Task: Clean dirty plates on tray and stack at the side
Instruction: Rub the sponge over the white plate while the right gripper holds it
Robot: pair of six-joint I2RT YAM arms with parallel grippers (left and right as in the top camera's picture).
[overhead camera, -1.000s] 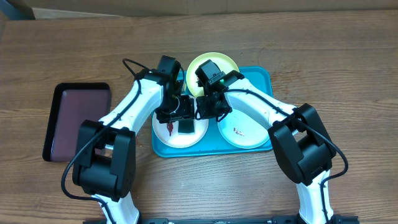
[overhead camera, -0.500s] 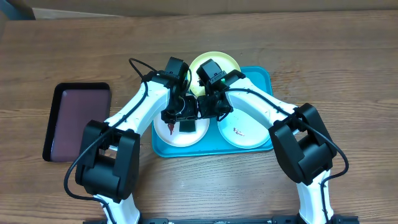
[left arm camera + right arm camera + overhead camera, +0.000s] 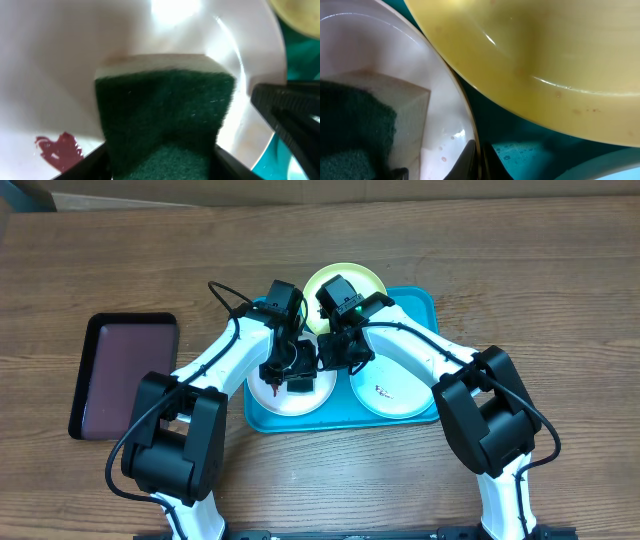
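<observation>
The turquoise tray (image 3: 420, 315) holds three plates. The yellow-green plate (image 3: 360, 280) is at the back, also filling the top of the right wrist view (image 3: 545, 50). The white plate (image 3: 285, 402) is front left, with a red-brown smear (image 3: 57, 150) near its left edge. The pale mint-white plate (image 3: 400, 395) is front right, with small smears. My left gripper (image 3: 299, 381) is closing on a green-and-white sponge (image 3: 165, 110) pressed on the white plate (image 3: 75, 50). My right gripper (image 3: 479, 162) is shut on the white plate's rim (image 3: 462, 107).
A smaller dark maroon tray with a black rim (image 3: 125, 370) lies on the wooden table to the left of the turquoise tray. The two arms meet close together over the tray's left half. The right gripper's finger (image 3: 290, 112) shows beside the sponge.
My left arm has lowered a little, and the sponge has slid slightly across the white plate. The right gripper has stayed on the plate rim.
</observation>
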